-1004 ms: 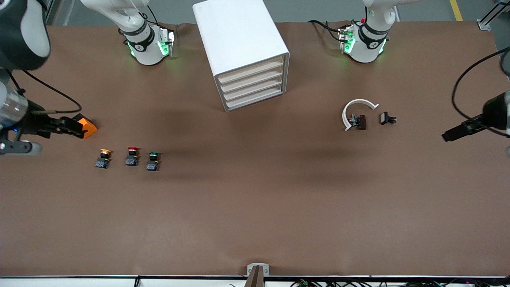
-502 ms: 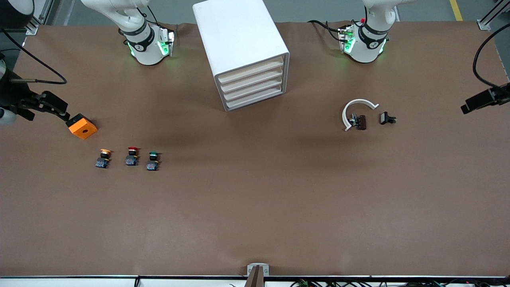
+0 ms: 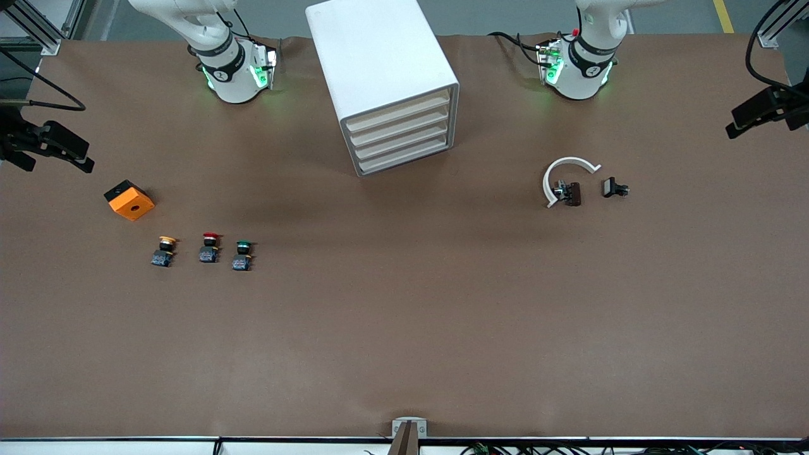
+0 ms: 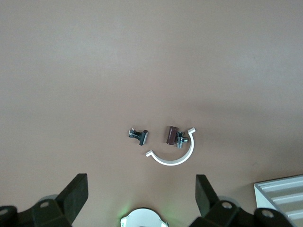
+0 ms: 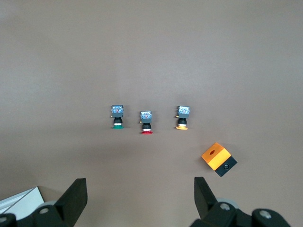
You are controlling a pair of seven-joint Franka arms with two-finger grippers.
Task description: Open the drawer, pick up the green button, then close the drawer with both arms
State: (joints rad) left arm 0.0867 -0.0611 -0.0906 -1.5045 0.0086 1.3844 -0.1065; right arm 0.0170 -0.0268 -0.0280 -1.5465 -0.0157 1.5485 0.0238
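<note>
1. The drawer (image 3: 404, 157), lowest of four alike, sits flush and closed in the white cabinet (image 3: 373, 57), which stands between the two arm bases.
2. The green-capped button (image 3: 242, 255) stands on the brown table (image 3: 404, 328), outside the cabinet, at about 8 o'clock from the drawer in the front view and nearer to the camera.
3. Beside it toward the right arm's end of the table stand a red-capped button (image 3: 209, 247), then a yellow-capped button (image 3: 165, 251), the three in one row, apart from each other.
4. An orange block (image 3: 129, 200) lies at about 10 o'clock from the yellow-capped button, near it.
5. The right gripper (image 3: 54, 148) hangs over the table's edge at the right arm's end; its fingers (image 5: 75, 196) are spread wide, holding nothing.
6. The left gripper (image 3: 755, 114) hangs over the left arm's end of the table; its fingers (image 4: 75, 194) are likewise spread wide and empty.
7. A white curved clip (image 3: 564, 172) with a small dark part (image 3: 571, 193) inside its arc lies at about 4 o'clock from the cabinet; a black part (image 3: 614, 188) lies just beside it.
</note>
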